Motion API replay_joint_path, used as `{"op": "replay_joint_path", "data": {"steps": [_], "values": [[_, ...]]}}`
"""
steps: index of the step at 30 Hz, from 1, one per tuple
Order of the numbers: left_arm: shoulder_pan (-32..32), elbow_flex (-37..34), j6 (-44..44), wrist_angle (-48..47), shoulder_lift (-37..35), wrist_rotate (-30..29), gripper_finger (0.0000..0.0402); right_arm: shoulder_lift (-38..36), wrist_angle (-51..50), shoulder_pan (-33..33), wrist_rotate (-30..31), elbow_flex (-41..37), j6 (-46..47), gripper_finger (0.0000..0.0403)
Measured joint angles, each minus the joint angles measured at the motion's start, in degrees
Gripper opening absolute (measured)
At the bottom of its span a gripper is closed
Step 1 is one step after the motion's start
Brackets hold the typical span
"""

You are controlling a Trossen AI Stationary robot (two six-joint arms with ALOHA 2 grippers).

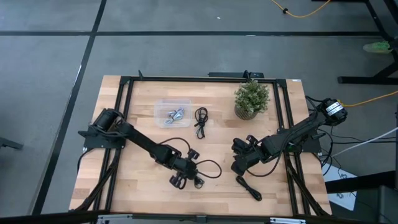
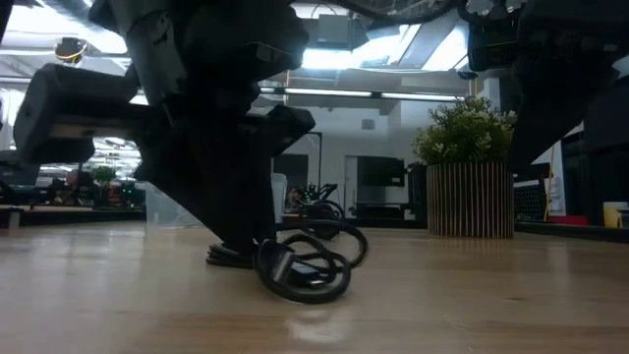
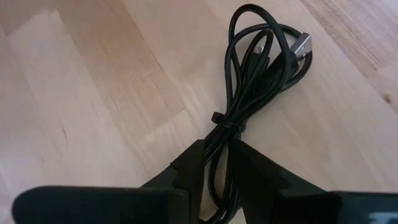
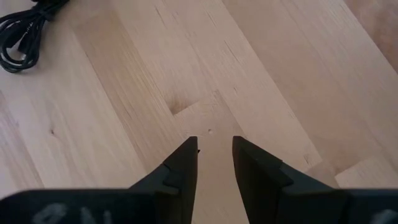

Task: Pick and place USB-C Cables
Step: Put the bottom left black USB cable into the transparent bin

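A pale wooden counter is seen from above on a grey floor, with a dark metal frame around its edges. A small potted plant stands near the far right side. A clear plastic tray sits near the far middle, and a few small silvery objects lie inside it. Just beside the tray, a black cable lies on the bare wood. Another black cable lies near the front edge, close to the right arm.

The left jaws are lowered to the counter at front centre. A third black coiled cable is straddled by them: in the left wrist view its strands run between the two fingers, which appear nearly closed around the bundle, though a firm clamp cannot be confirmed. The coil's loop and plug still rest on the wood.

The right jaws hover low over bare wood, slightly apart and holding nothing.

A likely risk is judged to be a partial grip: if only some strands are caught, the coil could unravel or slip out when lifted. The trailing loop could also drag or snag on the way to the tray.
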Motion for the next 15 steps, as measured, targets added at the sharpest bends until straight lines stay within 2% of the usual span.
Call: {"op": "replay_joint_path", "data": {"steps": [7,15], "values": [[0.3,0.15,-3.76,-0.85,2.32,2.34,0.0079,0.0,-0.01,0.0,0.0,0.0,0.0,0.0106],[0.22,0.11,-6.29,-1.5,2.57,1.95,0.0079,0.0,-0.02,0.0,0.0,0.0,-0.02,0.0106]]}}
